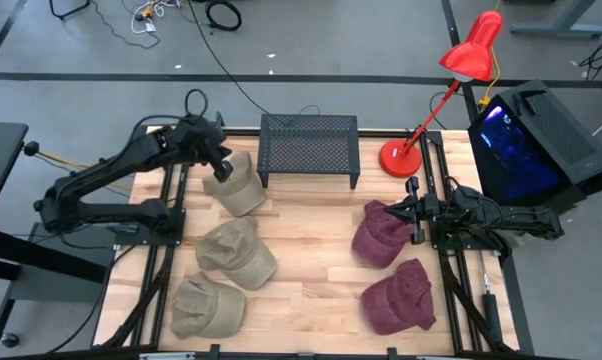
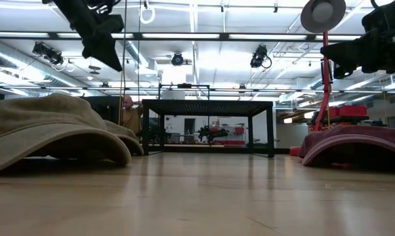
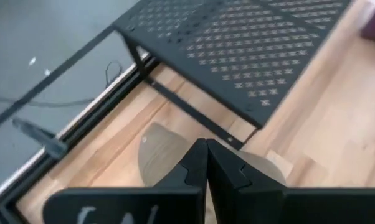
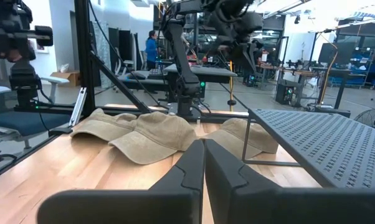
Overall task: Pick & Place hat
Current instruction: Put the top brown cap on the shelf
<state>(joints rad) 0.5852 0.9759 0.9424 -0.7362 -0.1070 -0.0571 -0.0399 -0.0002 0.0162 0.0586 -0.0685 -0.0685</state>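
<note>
Wooden counter [image 1: 311, 290], high view: five hats are lying on it.

- Tan hat [image 1: 236, 185], upper left of centre, is sitting just beside the black mesh stand [image 1: 309, 148] at the counter's top edge.
- Second tan hat [image 1: 237, 252] is lying left of centre; third tan hat [image 1: 207, 306] is lying at the lower left.
- Maroon hat [image 1: 383, 235] is lying right of centre; second maroon hat [image 1: 401, 298] is lying at the lower right.
- Red desk lamp [image 1: 451, 80] is standing at the upper right, next to a dark box [image 1: 536, 140] glowing blue.

Left hand [image 1: 219, 165] is hovering over the upper tan hat's top-left edge; in its wrist view the fingers [image 3: 194, 168] are pressing together with nothing between them.

Right hand [image 1: 399, 212] is hovering at the right-centre maroon hat's upper right edge; its fingers [image 4: 190, 165] are likewise meeting, empty.

A person [image 4: 152, 46] is standing in the room beyond.
</note>
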